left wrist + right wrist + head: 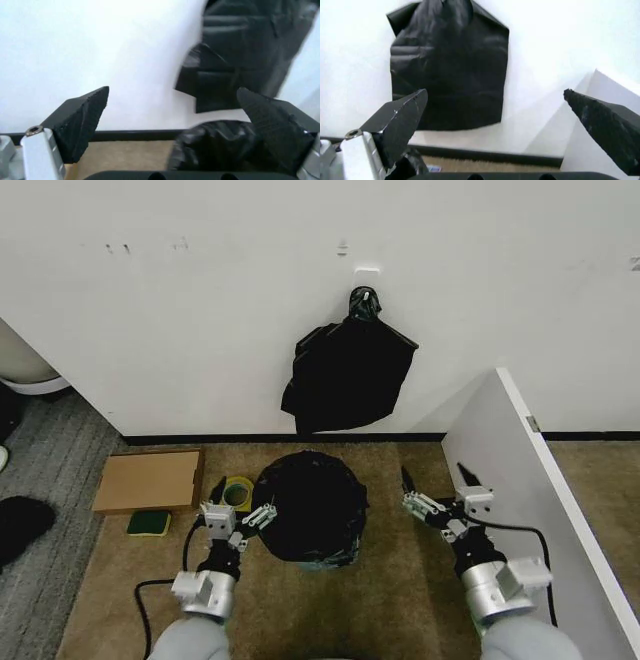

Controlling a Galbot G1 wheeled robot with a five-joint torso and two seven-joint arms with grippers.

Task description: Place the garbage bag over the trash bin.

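The glossy black garbage bag (310,505) is draped over a round shape on the carpet in the middle of the head view, covering its top and sides. The trash bin is hidden beneath it. My left gripper (240,518) hangs open just left of the bagged rim, and its wrist view shows the bag (220,148) beside the far finger (272,123). My right gripper (435,480) stands open a short way to the right of the bag, with nothing between its fingers (402,120).
A black plastic bundle with a knotted top (348,365) hangs on the white wall behind. A flat cardboard box (148,480), yellow tape roll (238,493) and green sponge (150,523) lie to the left. A white panel (530,510) stands close on the right.
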